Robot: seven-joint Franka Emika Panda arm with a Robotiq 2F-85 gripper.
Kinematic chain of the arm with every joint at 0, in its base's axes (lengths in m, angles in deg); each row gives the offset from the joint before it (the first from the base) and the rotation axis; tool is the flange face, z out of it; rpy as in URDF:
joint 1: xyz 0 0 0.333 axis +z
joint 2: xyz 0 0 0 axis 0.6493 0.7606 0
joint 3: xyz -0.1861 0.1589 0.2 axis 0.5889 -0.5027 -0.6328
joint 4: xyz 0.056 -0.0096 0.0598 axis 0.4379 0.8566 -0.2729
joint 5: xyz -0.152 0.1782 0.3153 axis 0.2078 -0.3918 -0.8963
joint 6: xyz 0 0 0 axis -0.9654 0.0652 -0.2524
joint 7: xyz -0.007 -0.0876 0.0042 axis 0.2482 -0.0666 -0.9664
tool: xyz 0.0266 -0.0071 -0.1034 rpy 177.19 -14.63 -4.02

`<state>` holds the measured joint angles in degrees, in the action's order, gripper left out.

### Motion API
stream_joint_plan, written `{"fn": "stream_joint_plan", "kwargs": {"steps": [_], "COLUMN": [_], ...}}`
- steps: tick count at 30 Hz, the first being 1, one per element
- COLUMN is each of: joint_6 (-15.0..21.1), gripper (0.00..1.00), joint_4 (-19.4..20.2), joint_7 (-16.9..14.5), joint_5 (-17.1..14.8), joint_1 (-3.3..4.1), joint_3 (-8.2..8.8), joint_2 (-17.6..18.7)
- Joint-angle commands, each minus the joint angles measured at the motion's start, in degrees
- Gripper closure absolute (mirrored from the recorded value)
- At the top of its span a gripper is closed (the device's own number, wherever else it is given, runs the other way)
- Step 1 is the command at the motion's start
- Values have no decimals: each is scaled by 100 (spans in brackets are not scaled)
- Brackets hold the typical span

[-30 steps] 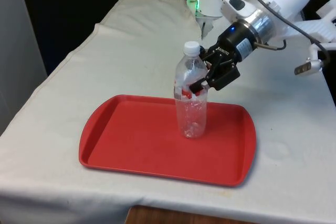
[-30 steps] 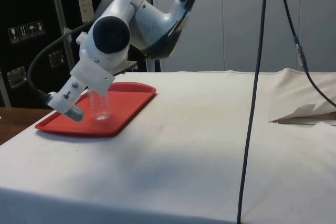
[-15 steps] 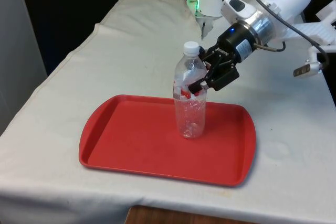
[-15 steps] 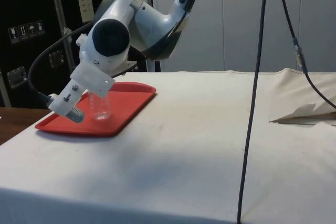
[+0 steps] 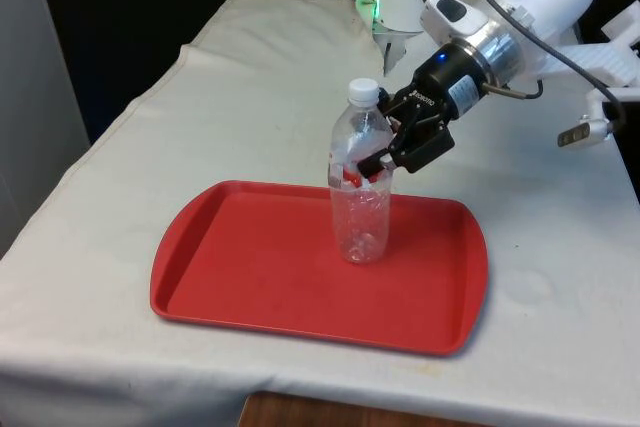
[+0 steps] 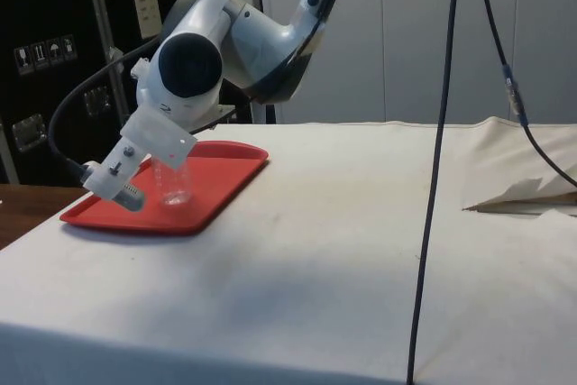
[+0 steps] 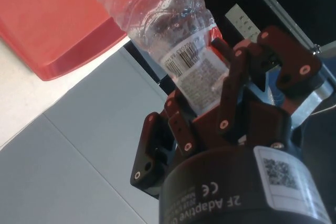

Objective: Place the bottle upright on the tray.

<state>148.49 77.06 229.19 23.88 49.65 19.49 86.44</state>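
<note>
- Front view: clear plastic bottle (image 5: 362, 187) stands upright on the red tray (image 5: 250, 272), barely shifted from 1 second ago.
- Black gripper (image 5: 372, 165) remains clamped around it; release remains.

Bottle (image 5: 361, 197) clear, white cap, barcode label. Tray (image 5: 250, 267) red. Claw (image 5: 375, 162) black. Cloth (image 5: 200, 97) white.

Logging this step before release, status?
Gripper shut on the bottle at its label. Bottle upright, base on the red tray. Nothing in the way.
</note>
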Motion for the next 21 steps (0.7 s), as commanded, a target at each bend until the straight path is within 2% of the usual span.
{"fn": "stream_joint_plan", "kwargs": {"steps": [1, 5, 10, 11, 12, 14, 15, 16, 21], "joint_6": [-6, -6, -23, -40, -23, -23, -29, -29, -46], "gripper": [66, 61, 35, 26, 26, 16, 6, 2, 0], "joint_4": [0, -6, -6, 0, -6, -6, -6, -6, 0], "joint_7": [-6, 0, -6, -6, -6, -6, -6, -6, -11], "joint_5": [0, -6, -6, 0, -6, -6, -6, -6, 0], "joint_1": [0, 6, 11, 11, 11, 11, 11, 11, 11], "joint_3": [0, -6, -6, 0, -6, -6, -6, -6, 0], "joint_2": [0, 0, 0, 0, 0, 0, 0, 0, 0]}}
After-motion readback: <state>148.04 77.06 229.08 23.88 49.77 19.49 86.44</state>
